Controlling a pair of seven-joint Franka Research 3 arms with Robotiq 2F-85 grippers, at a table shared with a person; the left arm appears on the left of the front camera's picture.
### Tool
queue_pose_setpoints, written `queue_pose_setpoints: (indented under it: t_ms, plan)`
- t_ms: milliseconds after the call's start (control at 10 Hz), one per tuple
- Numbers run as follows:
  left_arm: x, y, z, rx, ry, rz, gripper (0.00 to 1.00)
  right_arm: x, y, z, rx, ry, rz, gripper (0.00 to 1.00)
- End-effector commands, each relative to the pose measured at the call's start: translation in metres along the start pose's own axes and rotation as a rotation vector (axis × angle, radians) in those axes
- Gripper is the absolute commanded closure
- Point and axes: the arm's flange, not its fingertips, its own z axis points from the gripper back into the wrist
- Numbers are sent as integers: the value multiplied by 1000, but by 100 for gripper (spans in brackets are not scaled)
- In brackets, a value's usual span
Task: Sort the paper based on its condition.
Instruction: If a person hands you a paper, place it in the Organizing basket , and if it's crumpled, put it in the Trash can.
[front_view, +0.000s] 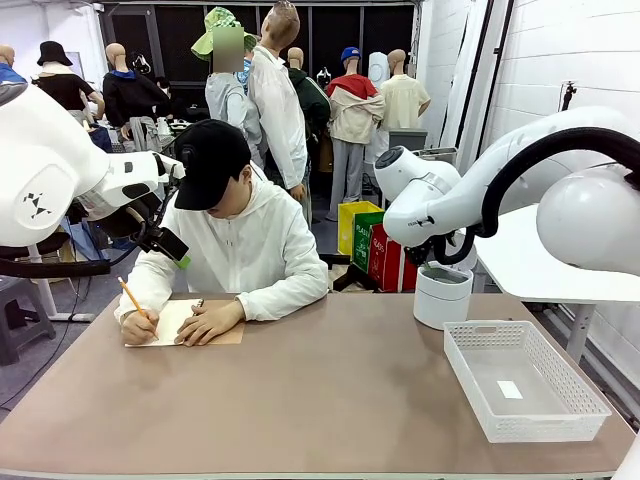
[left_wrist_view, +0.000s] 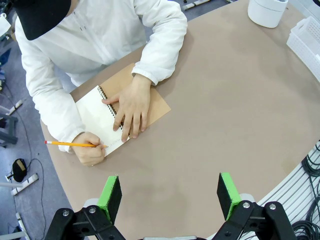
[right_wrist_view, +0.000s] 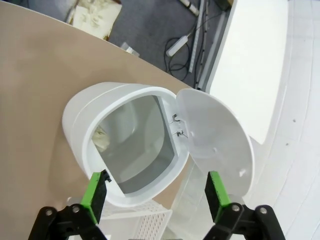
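At far left, the left pincer (left_wrist_view: 169, 192) hangs spread and empty above the near-left part of the surface (front_view: 330, 390). Beyond it a person (front_view: 240, 240) writes with a pencil (left_wrist_view: 70, 144). There is a cream page bound in an open spiral notebook (left_wrist_view: 152, 105), pinned under the person's flat hand (left_wrist_view: 131, 105).

Such a sheet is likely very light, limp and easily creased or torn. Lying flat it offers no grip, so a raised free edge or corner, or a hand-over, looks the best place to pinch.

The brown surface is smooth and bare across the middle. Far right stands a white bin (right_wrist_view: 125, 145) with its lid swung aside. The right pincer (right_wrist_view: 156, 192) is poised over its mouth, spread and holding nothing. Near right sits a white mesh basket (front_view: 545, 425). A white side table (front_view: 530, 265) and a white wall close the room on the right.
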Motion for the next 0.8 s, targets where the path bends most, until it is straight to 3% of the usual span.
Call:
queue_pose_setpoints:
  t_ms: [0, 700]
  plan:
    - [0, 1, -1, -2, -4, 4, 0, -1, 1, 9, 14, 23, -14, 0]
    - [0, 1, -1, -2, -4, 4, 0, 0, 0, 0, 0, 0, 0, 0]
